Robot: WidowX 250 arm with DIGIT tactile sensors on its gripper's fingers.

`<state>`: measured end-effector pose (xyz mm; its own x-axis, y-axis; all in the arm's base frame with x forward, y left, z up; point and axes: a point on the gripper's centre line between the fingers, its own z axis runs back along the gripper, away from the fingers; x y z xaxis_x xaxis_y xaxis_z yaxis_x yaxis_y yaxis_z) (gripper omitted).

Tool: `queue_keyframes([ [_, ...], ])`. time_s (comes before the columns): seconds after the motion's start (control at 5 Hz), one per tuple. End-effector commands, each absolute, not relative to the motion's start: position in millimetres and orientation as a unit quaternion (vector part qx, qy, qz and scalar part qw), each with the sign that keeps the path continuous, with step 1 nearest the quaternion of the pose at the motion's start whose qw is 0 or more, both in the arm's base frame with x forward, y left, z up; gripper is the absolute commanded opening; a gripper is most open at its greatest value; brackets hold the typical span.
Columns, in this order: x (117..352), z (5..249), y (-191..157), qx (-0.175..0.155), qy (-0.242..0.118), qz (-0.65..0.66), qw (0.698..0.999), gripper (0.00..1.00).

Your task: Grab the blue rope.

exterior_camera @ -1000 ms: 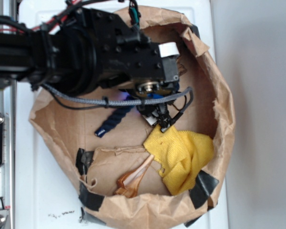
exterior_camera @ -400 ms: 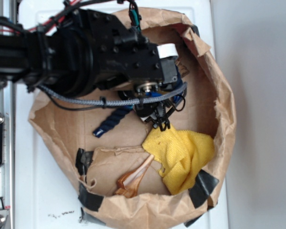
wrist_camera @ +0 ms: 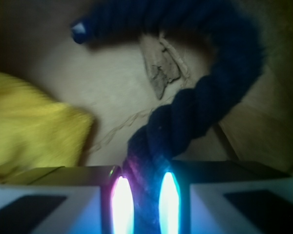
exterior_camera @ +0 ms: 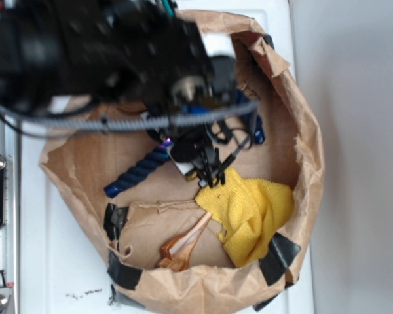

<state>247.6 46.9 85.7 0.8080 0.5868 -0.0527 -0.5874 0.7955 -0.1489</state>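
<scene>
Grasp step, judged done: gripper (wrist_camera: 140, 195) clamped on blue rope (wrist_camera: 205, 97) inside paper bag (exterior_camera: 308, 150), just left of yellow cloth (exterior_camera: 255, 209). Next move, judged: lift straight up, hold tight. Wrist view showed rope pinched between pads; exterior view hid that behind arm, showed rope's left end.

The arm (exterior_camera: 85, 52) fills the upper left of the exterior view as a bulky, blurred black mass of blocky housings. A grey braided cable (exterior_camera: 137, 122) runs across beneath it, from the left edge toward the middle. Thin black wires loop below that, near a small white patch and a round metal part. In the wrist view, the gripper (wrist_camera: 145, 204) shows along the bottom edge as two pale grey pads with dark insets, their inner edges glowing white, pink and cyan.
</scene>
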Motion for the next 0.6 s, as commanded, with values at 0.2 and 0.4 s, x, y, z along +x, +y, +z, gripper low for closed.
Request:
queue_keyframes([
  [0.2, 255, 149, 57, -0.106, -0.033, 0.285, 0.952, 0.00],
  [0.4, 259, 147, 52, -0.075, -0.039, 0.288, 0.954, 0.00],
])
